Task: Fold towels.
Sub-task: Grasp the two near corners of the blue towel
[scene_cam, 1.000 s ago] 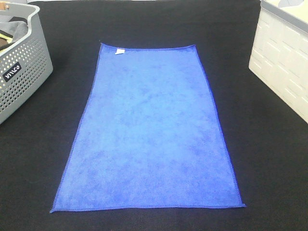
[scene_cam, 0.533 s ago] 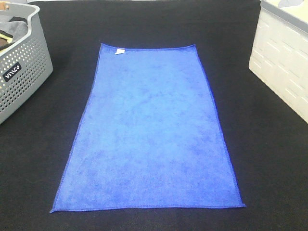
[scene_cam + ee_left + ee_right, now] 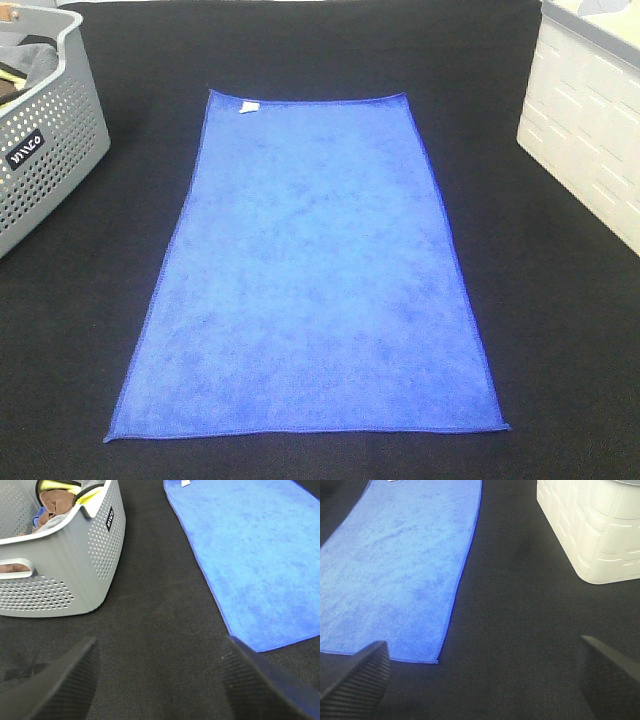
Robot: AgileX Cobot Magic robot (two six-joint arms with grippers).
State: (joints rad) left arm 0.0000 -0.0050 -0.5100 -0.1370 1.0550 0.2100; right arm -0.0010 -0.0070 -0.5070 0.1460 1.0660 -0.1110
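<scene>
left gripper: fingers part open, empty, over bare black tabletop toward its left edge
right gripper: spread wide, empty, toward right edge
towel: blue, flat, unfolded, mid-table, short hem along near edge
handling: probably light, limp, drapes; pinch both near corners at the hem
basket: far-left corner, clothes inside
white bin: far-right corner

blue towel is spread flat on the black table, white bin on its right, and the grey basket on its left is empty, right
No: the grey basket is not empty; the left wrist view shows brown and yellow cloths in it. The blue towel does lie flat, with the white bin on its right.
</scene>
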